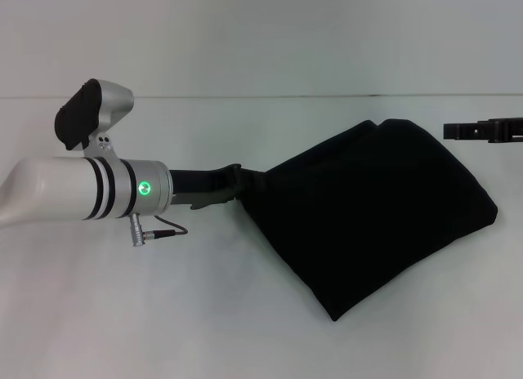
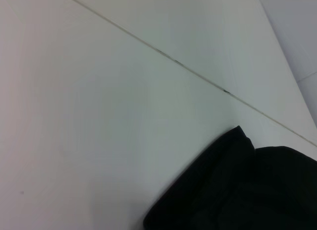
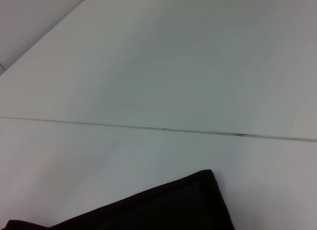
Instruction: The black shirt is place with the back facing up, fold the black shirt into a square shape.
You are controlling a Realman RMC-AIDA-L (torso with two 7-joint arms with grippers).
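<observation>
The black shirt lies folded into a thick, slanted bundle on the white table, right of centre in the head view. No lettering shows. My left gripper reaches in from the left and meets the shirt's left edge, where the fabric is drawn into a point between its fingers. My right gripper hovers at the right border, just beyond the shirt's far right corner and apart from it. A lump of the shirt shows in the left wrist view. A flat edge of the shirt shows in the right wrist view.
The white table spreads on all sides of the shirt. A thin seam crosses it behind the shirt. My left arm's white forearm spans the left side of the table.
</observation>
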